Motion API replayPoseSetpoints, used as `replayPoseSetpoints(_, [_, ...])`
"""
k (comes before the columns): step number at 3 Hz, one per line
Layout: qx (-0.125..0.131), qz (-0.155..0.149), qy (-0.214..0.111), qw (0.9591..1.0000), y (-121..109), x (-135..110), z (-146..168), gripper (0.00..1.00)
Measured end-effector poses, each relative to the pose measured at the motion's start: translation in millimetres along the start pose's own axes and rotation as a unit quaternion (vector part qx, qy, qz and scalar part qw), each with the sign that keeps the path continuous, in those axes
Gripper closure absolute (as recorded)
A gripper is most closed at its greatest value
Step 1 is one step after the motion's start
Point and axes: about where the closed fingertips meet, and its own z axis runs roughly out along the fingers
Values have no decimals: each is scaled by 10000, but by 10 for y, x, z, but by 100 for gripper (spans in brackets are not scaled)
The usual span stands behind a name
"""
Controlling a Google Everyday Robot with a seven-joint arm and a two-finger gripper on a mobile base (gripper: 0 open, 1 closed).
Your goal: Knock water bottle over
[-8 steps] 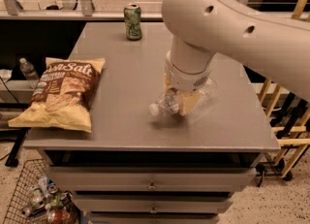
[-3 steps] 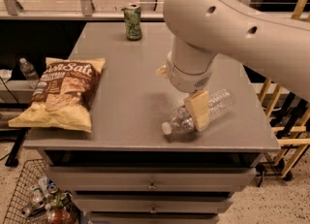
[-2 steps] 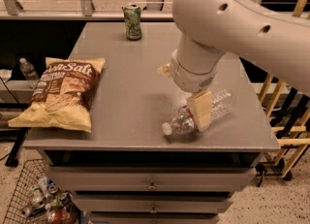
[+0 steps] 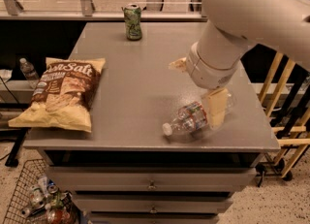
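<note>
The water bottle [image 4: 188, 119] lies on its side at about five o'clock on the grey tabletop [image 4: 131, 82], near the front edge. It is clear ribbed plastic with a red-white-blue label. Its white cap points to eight o'clock and its base to two. The gripper [image 4: 196, 92] hangs over the base end with its fingers [image 4: 216, 110] spread.

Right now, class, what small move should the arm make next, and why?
Probably lift the claw straight up and away. The water bottle already lies on its side near the front edge of the table, and the claw hangs just above it, so more pushing might roll it off.
</note>
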Motion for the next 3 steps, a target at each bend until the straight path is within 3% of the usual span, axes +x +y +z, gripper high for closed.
replayPoseSetpoints(3, [-144,394,-722,9965,397,437,-178,0])
